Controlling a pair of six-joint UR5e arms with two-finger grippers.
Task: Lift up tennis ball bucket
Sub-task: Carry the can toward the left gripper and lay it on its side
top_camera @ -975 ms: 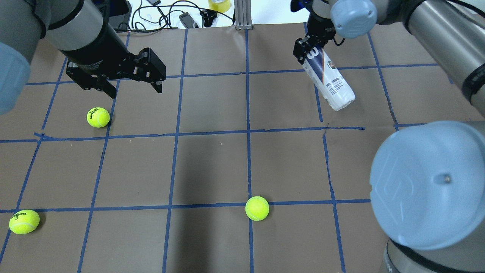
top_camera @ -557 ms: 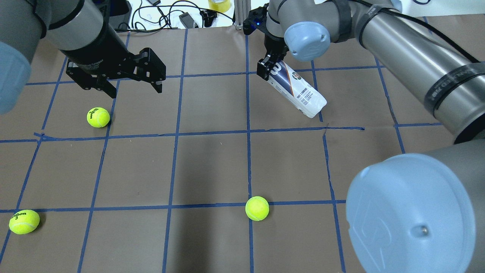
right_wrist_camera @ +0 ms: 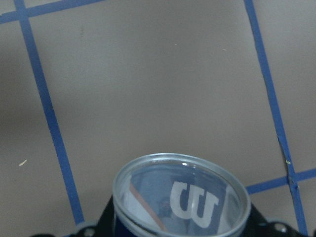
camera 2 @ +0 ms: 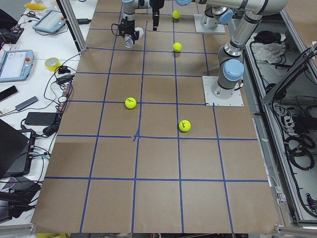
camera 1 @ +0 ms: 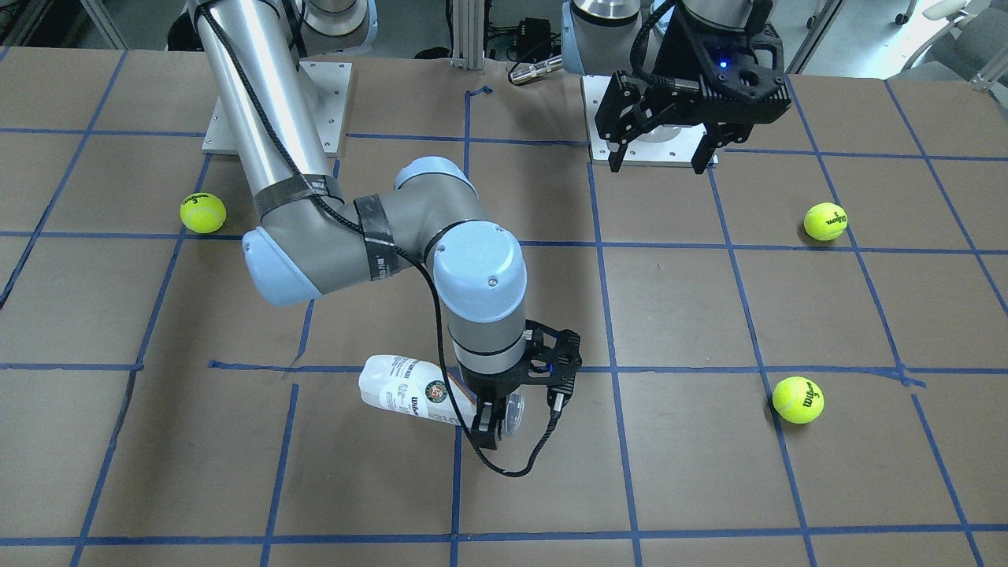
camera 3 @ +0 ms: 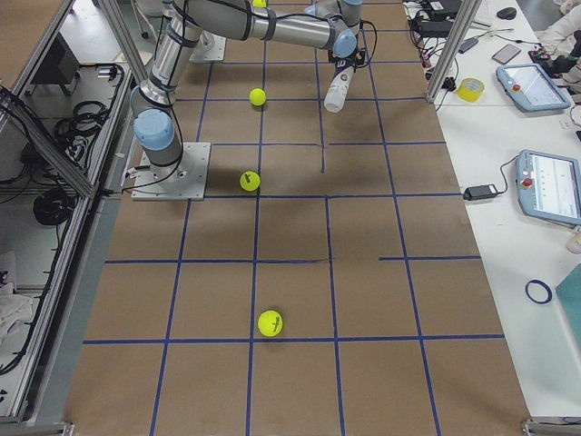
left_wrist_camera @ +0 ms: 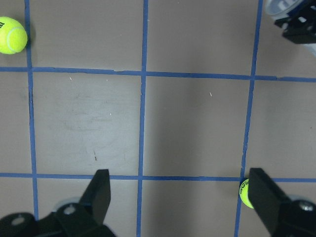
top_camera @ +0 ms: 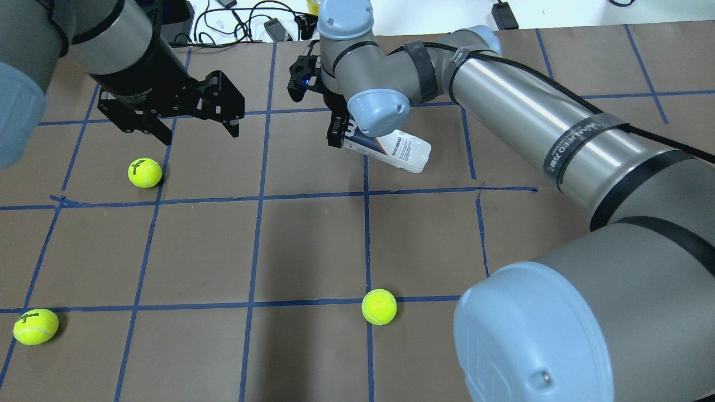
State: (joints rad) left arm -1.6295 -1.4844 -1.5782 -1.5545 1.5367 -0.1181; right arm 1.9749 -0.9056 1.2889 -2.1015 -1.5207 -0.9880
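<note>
The tennis ball bucket (top_camera: 399,149) is a clear tube with a white and navy label. It hangs tilted, almost level, over the far middle of the table. My right gripper (top_camera: 335,131) is shut on its open metal-rimmed end. The front view shows the tube (camera 1: 402,390) sticking out sideways from the right gripper (camera 1: 492,421). The right wrist view looks into the rim (right_wrist_camera: 180,197), with the white "W" visible. My left gripper (top_camera: 198,131) is open and empty above the far left squares; it also shows in the front view (camera 1: 660,157) and the left wrist view (left_wrist_camera: 180,197).
Four yellow-green tennis balls lie on the brown, blue-taped table: one (top_camera: 144,172) under the left gripper, one (top_camera: 35,326) near left, one (top_camera: 379,306) near middle, one near right. Cables and a tape roll (top_camera: 324,6) lie beyond the far edge.
My right arm has swung from the far right to the far middle, carrying the tube, which has tipped closer to level. The left arm and the balls have not moved.
</note>
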